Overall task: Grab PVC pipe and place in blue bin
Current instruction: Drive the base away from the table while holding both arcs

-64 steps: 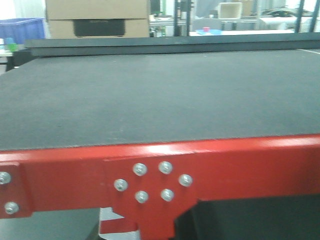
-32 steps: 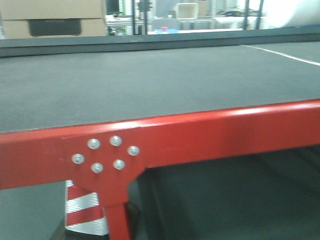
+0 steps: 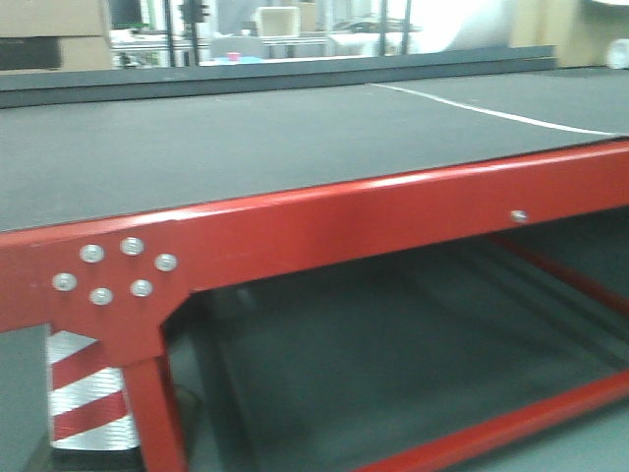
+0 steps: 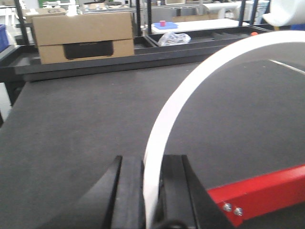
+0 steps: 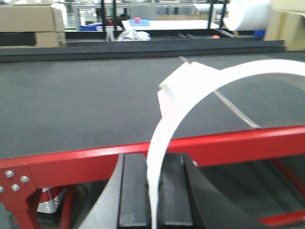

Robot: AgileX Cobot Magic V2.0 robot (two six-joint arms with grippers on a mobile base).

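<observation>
Your left gripper [image 4: 150,164] is closed on the PVC pipe [image 4: 164,126], with the black fingers [image 4: 127,191] pressed against either side of the white band. From the jaws the pipe rises and arcs off to the right, above the dark mat of the bench [image 4: 71,124]. The bench's red front rail [image 4: 257,188] shows at the lower right of that view. A cardboard box [image 4: 83,36] stands along the far edge.

Your right gripper [image 5: 153,164] is likewise clamped on a white curved band of PVC pipe [image 5: 228,74]. This band climbs from between the fingers, crosses in front of the red rail at the near edge and bends right over the mat. A blunt white end [image 5: 183,78] sits where the curve turns. You cannot tell from the wrist views whether both grippers hold one piece or two.

From the front camera you see neither arm nor pipe. It shows the bench mat [image 3: 246,147], crossed by a thin white line [image 3: 491,113] towards the right side. Below the mat the red rail [image 3: 344,226] runs along the near edge. A cluster of six bolts [image 3: 113,267] sits at the near left corner, above a red leg [image 3: 157,413]. A red-and-white striped block [image 3: 88,393] stands just beside that leg. Under the top, the shadowed floor shows inside the frame.
</observation>
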